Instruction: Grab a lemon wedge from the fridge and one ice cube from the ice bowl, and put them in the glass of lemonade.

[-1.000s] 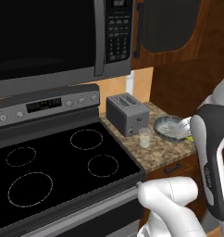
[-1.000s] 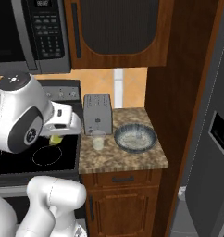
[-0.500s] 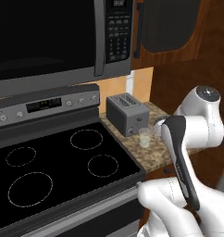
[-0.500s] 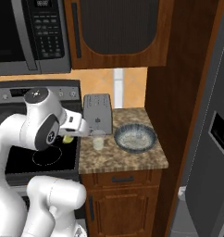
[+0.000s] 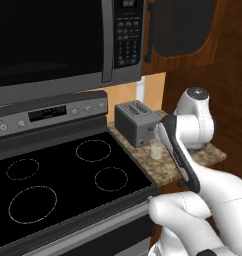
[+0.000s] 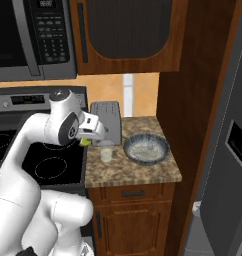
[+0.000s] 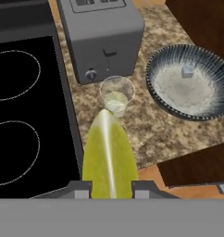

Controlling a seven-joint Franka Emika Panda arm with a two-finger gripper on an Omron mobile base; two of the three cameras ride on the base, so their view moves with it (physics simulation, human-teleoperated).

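Your tool (image 7: 109, 189) is clamped on the small yellow-green lemon wedge (image 7: 108, 155); in the hand view the wedge juts forward from between the two dark tips, its pointed end aimed at the small clear glass tumbler of pale lemonade (image 7: 116, 96). In the right base view the tool (image 6: 89, 141) hangs over the left edge of the speckled brown granite tabletop (image 6: 138, 172), just beside the tumbler (image 6: 106, 150) and a little above its rim, with a sliver of yellow showing under the hand. You are holding the wedge high and pointing down, so it looks set up to be dropped into the glass rather than placed.

The tumbler stands right in front of the silver two-slot toaster (image 7: 101, 36), which sits at the tabletop's back left. That leaves you little room behind the glass, so the approach from the stove side makes sense. The wide blue-grey patterned bowl (image 7: 156, 91) sits to the right of the tumbler, near but not touching it, and one pale ice cube (image 7: 188, 71) lies toward its far side.

You likely need to bring the wedge's tip squarely over the mouth before letting go, since the opening is narrow. The ice cube is still to be fetched.
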